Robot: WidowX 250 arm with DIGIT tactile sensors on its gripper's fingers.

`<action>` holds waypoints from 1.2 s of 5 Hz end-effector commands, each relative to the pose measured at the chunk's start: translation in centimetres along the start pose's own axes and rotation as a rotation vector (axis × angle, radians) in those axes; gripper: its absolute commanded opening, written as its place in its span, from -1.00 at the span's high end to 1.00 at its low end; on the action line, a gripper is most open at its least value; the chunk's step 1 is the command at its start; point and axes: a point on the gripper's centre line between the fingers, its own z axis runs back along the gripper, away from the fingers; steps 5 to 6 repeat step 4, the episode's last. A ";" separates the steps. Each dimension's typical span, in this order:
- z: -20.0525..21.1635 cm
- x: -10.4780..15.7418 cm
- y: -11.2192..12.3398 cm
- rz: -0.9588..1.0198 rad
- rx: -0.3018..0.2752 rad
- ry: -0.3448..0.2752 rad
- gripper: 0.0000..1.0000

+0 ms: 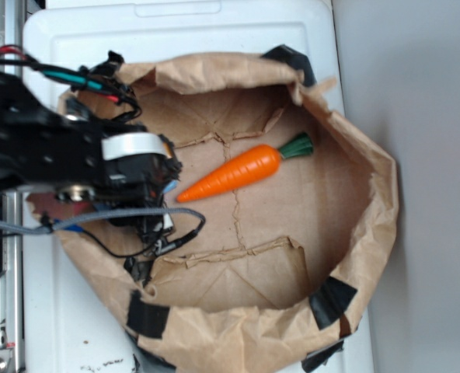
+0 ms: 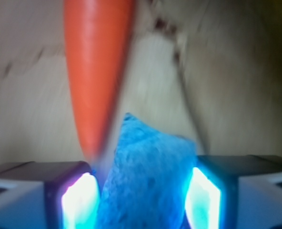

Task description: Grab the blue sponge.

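At lower centre of the wrist view, the pincer (image 2: 143, 191) grips the sponge (image 2: 146, 176), beside the carrot (image 2: 95, 71) tip.

The blue sponge (image 2: 146, 176), porous and tilted, sits wedged between the pincer (image 2: 143, 200) pads.

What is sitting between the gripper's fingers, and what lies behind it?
A light-blue porous sponge block sits between the gripper's glowing pads. Behind it lies the smooth orange toy carrot on crumpled brown paper. Whether the pads touch the sponge is unclear; the arm hides it in the exterior view.
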 end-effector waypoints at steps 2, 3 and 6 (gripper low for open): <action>9.2 2.4 -0.3 0.129 -0.195 0.033 1.00; 12.0 2.9 -0.4 0.133 -0.253 -0.018 1.00; 12.6 2.5 -0.2 0.081 -0.256 -0.025 1.00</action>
